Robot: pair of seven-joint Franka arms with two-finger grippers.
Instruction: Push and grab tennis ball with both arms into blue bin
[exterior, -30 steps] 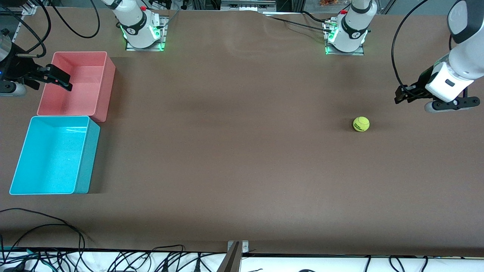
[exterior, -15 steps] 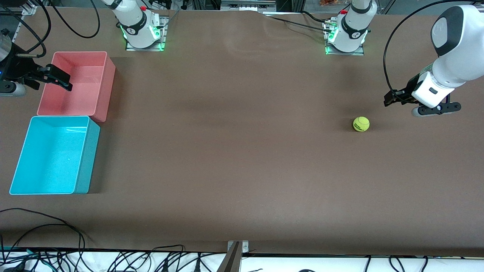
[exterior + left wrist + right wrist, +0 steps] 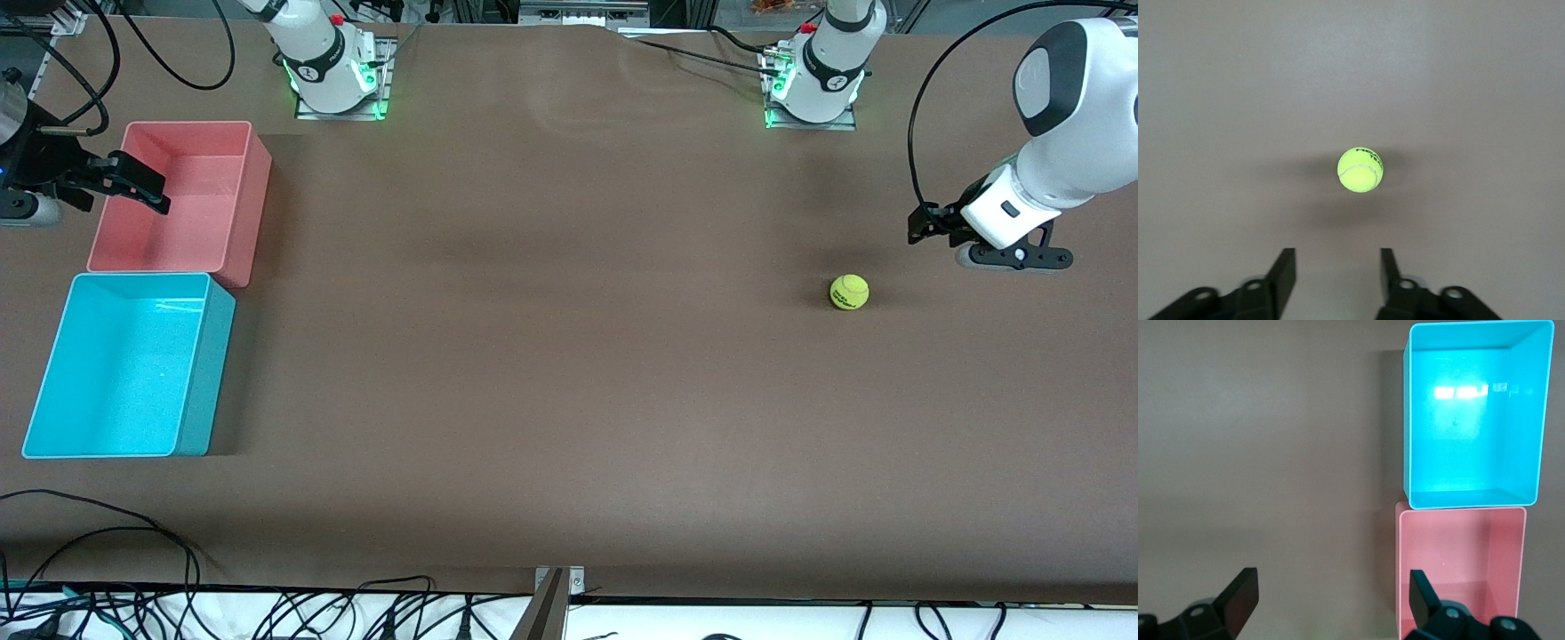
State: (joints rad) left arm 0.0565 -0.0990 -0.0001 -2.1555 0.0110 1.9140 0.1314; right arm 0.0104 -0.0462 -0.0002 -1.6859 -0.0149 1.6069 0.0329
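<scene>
The tennis ball (image 3: 849, 292) lies on the brown table toward the left arm's end. It also shows in the left wrist view (image 3: 1360, 170). My left gripper (image 3: 922, 226) is open and empty, well above the table beside the ball and apart from it; its fingers (image 3: 1286, 263) point at the ball. My right gripper (image 3: 145, 188) is open and empty over the edge of the pink bin (image 3: 178, 191) and waits. The blue bin (image 3: 124, 364) stands empty at the right arm's end, nearer the front camera than the pink bin. The right wrist view shows the blue bin (image 3: 1475, 413) too.
The pink bin (image 3: 1458, 563) is empty and touches the blue bin. A wide stretch of bare table lies between the ball and the bins. Cables run along the table's front edge (image 3: 267, 604).
My left arm has swung in and lowered, bringing its gripper closer to the ball. The ball, the bins and my right arm have not moved.
</scene>
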